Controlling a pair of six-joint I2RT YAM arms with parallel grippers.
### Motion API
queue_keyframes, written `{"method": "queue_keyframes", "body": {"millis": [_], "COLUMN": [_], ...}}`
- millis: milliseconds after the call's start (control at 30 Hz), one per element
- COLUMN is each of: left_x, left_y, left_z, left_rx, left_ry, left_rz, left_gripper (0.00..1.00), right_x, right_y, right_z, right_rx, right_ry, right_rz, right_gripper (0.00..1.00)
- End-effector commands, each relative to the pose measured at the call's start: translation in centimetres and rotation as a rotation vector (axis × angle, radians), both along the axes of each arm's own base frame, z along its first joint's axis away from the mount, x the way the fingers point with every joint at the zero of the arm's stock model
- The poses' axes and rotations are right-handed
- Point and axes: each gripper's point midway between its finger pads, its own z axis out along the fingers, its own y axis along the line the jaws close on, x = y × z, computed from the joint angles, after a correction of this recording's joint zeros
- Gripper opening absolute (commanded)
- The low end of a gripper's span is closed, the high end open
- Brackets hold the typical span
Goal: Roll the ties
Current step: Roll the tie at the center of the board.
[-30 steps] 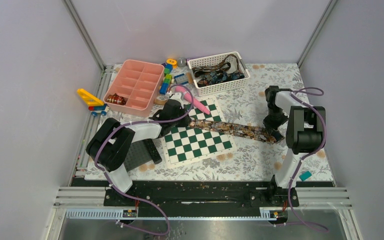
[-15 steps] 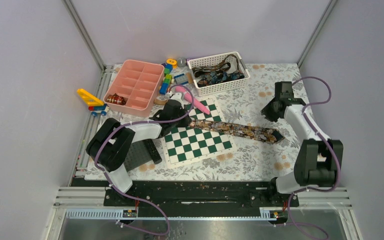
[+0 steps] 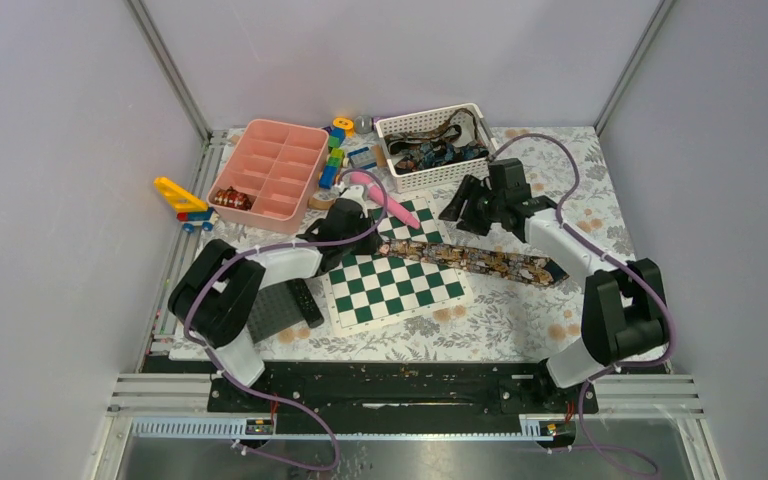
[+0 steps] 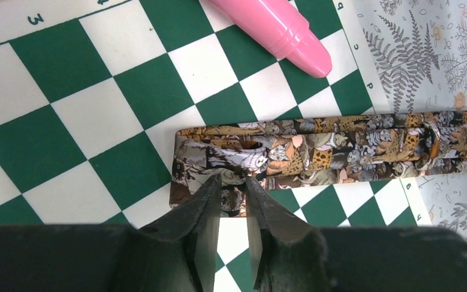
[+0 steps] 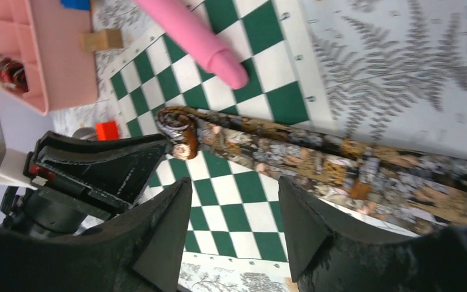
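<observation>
A cat-patterned tie [image 3: 480, 262] lies flat from the green chessboard [image 3: 400, 285] onto the floral cloth, its wide tip at the right. My left gripper [image 3: 375, 240] is shut on its narrow end, which is folded over in a small curl [image 4: 219, 155] [image 5: 179, 128]; the fingertips [image 4: 216, 182] pinch the fabric. My right gripper [image 3: 460, 212] hovers open behind the tie's middle, and between its fingers [image 5: 176, 207] I see chessboard, with the tie just beyond the fingertips. More ties fill the white basket [image 3: 480, 152]. A small rolled tie [image 3: 230, 200] sits in the pink tray [image 3: 270, 160].
A pink marker [image 3: 385, 202] [image 4: 273, 27] lies on the board just behind the held end. A black remote [image 3: 305, 302] lies left of the board. Toy blocks [image 3: 335, 155] and a yellow toy [image 3: 180, 195] stand near the tray.
My right gripper let go of the tie's wide end, opened, and swung from the right side to the back middle near the basket. The left gripper kept its hold.
</observation>
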Motion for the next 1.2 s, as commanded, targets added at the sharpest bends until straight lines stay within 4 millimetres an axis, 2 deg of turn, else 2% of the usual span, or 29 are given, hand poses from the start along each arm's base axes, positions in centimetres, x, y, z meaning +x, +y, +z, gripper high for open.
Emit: {"method": "queue_keyframes", "body": {"millis": [0,100,267,400,500,567,733,900,1167], "left_x": [0.9,0.8,0.4,0.1,-0.2,-0.4,-0.8,-0.9,-0.9], "left_y": [-0.3,-0.4,0.5,2.4,4.1,5.1,6.6,7.0,6.8], "left_z": [3.9,5.3,8.4,10.3,10.8,10.8,10.4,9.9,9.4], "left_rx": [-0.027,-0.053,-0.070,-0.053,-0.023,-0.004,0.017,0.024,0.024], "left_ry": [-0.079,-0.096,-0.146,-0.189,-0.211,-0.218,-0.208,-0.196,-0.183], "left_rz": [0.008,0.013,0.041,0.112,0.157,0.182,0.215,0.222,0.217], "left_gripper": [0.24,0.25,0.27,0.27,0.27,0.27,0.27,0.27,0.27], "right_x": [0.4,0.7,1.0,1.3,1.4,1.6,2.3,2.2,0.8], "right_y": [4.5,6.3,9.2,13.0,15.9,17.6,20.0,20.3,21.3], "right_z": [1.7,2.3,2.4,2.0,1.4,0.7,-1.1,-3.1,-3.9], "right_rx": [0.160,0.251,0.304,0.371,0.419,0.453,0.536,0.534,0.545], "right_ry": [-0.076,-0.102,-0.110,-0.101,-0.084,-0.061,-0.025,0.020,0.052], "right_rz": [0.141,0.191,0.260,0.317,0.350,0.357,0.354,0.339,0.369], "right_gripper": [0.62,0.58,0.46,0.27,0.11,0.05,0.00,0.00,0.00]}}
